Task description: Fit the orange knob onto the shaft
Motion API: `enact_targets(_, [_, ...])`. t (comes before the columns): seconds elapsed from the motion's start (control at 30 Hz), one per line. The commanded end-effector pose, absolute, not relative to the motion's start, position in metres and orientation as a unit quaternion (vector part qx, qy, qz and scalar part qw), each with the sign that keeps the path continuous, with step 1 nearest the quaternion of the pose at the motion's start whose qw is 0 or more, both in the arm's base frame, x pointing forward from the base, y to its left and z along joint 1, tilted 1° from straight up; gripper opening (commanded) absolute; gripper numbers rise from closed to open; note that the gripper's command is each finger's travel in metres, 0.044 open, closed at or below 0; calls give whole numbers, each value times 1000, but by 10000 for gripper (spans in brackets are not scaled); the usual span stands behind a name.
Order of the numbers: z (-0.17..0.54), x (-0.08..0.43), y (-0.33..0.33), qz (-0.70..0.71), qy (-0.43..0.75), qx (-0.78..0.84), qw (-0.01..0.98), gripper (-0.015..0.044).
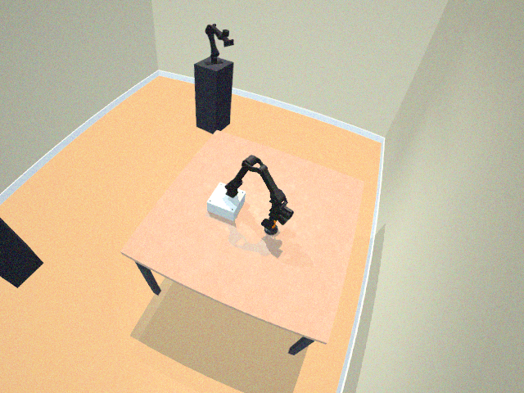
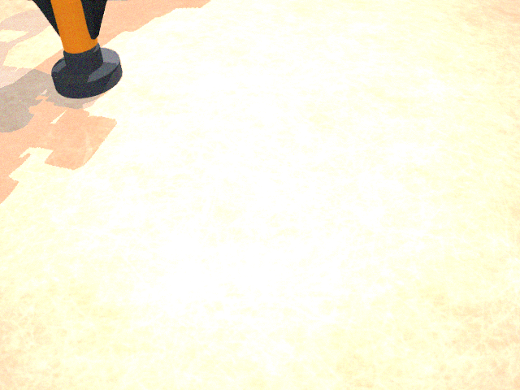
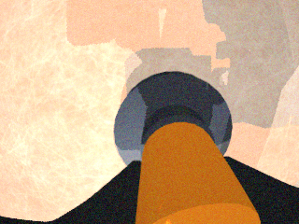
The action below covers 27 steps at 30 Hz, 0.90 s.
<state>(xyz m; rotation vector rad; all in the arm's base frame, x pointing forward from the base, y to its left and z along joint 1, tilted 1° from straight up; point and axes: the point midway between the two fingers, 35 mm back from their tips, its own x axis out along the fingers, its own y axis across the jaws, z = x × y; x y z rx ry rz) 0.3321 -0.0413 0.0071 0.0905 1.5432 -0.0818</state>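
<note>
The orange knob stands upright over the dark round pedestal. In the exterior view its lower end meets the top of the pedestal's raised collar, and no shaft shows between them. The wrist view shows a dark ring of the collar beyond the knob's edge. The shaft and the knob's hole are hidden, so their flats cannot be seen. My gripper is shut on the knob, one black finger at each side, with the tips above the knob's lower end.
The pedestal stands on the pink table. The arm's white base box is to the left of the pedestal in the top view. A second dark arm stands on a black column behind the table. Shadows lie around the pedestal.
</note>
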Motion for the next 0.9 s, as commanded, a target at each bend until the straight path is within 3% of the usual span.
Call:
enact_targets(0.0, [3, 332, -42, -39, 698, 40, 714, 0])
enact_targets(0.4, [3, 332, -41, -37, 697, 41, 714, 0])
enact_targets(0.87, [3, 332, -41, -37, 697, 41, 714, 368])
